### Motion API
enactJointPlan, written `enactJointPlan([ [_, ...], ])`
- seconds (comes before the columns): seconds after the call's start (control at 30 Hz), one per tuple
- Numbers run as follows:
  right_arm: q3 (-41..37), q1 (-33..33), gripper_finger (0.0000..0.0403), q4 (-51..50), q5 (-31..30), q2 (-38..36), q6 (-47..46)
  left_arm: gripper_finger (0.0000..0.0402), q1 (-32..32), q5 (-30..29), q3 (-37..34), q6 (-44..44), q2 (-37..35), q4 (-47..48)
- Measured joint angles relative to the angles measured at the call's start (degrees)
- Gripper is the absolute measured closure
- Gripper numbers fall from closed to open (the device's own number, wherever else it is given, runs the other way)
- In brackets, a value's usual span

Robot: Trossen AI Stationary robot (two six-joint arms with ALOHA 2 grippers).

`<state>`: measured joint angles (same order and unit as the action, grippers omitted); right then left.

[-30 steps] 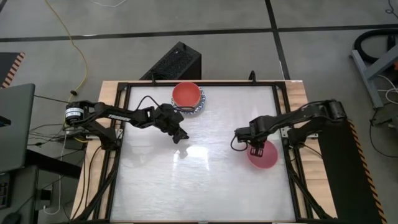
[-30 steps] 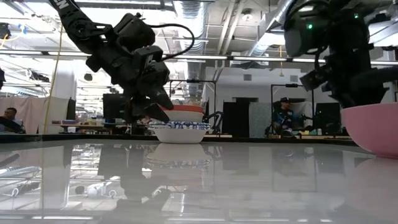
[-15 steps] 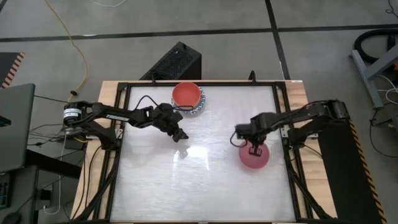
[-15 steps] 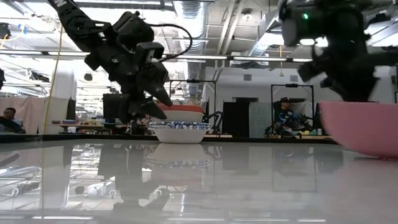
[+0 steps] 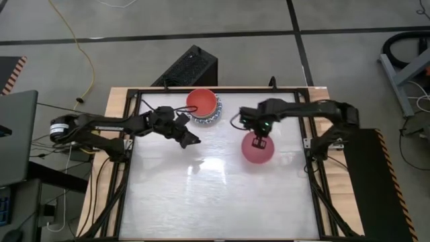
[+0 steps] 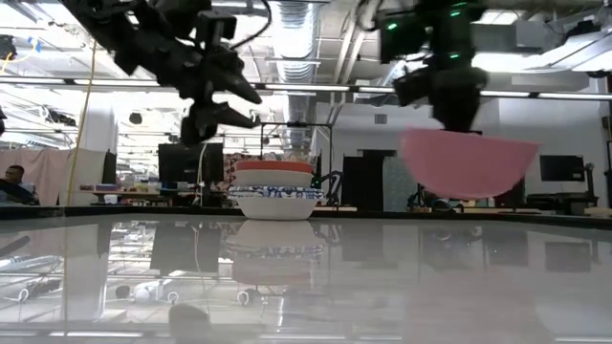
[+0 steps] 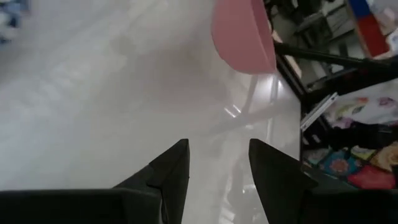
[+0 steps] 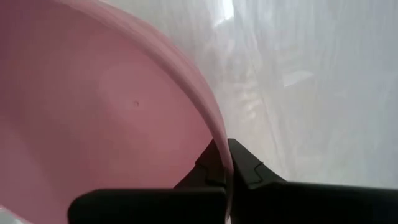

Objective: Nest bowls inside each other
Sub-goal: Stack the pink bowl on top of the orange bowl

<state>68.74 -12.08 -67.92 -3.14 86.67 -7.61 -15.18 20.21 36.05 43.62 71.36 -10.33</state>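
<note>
In the high view a stack of bowls [image 5: 203, 106] sits at the upper middle of the table [image 5: 215, 195], against its far edge. Right of the stack and slightly lower in the frame, the right gripper [image 5: 259, 140] holds a single bowl [image 5: 258, 150] by its rim; the low view shows it lifted clear of the tabletop. The left gripper [image 5: 195, 140] hangs just below and left of the stack, with nothing between its fingers.

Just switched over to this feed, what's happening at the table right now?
The right gripper is shut on the rim of the pink bowl and holds it in the air, clear of the table. At the table's far edge the red bowl sits nested in a blue-patterned bowl. The left gripper hangs open and empty beside that stack.
</note>
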Motion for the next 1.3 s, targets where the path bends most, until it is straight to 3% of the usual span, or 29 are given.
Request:
enactJointPlan([
  [0.33,26.49,-3.93,0.0396,-5.99,1.93,18.15,14.91,0.0246,0.02,-4.92,0.02,-2.57,-10.79,13.77],
  [0.77,66.35,-6.88,0.0396,-18.84,2.04,42.62,23.20,0.0246,0.02,-11.40,-0.02,-5.97,-19.84,31.75],
  [0.9,62.64,-7.87,0.0396,-14.19,4.84,41.94,22.04,0.0246,0.02,-13.53,-0.02,-6.47,-21.12,36.37],
  [1.3,63.78,-12.13,0.0396,-3.31,12.49,40.97,1.70,0.0246,0.02,-18.73,-0.04,-6.57,-21.64,39.64],
])
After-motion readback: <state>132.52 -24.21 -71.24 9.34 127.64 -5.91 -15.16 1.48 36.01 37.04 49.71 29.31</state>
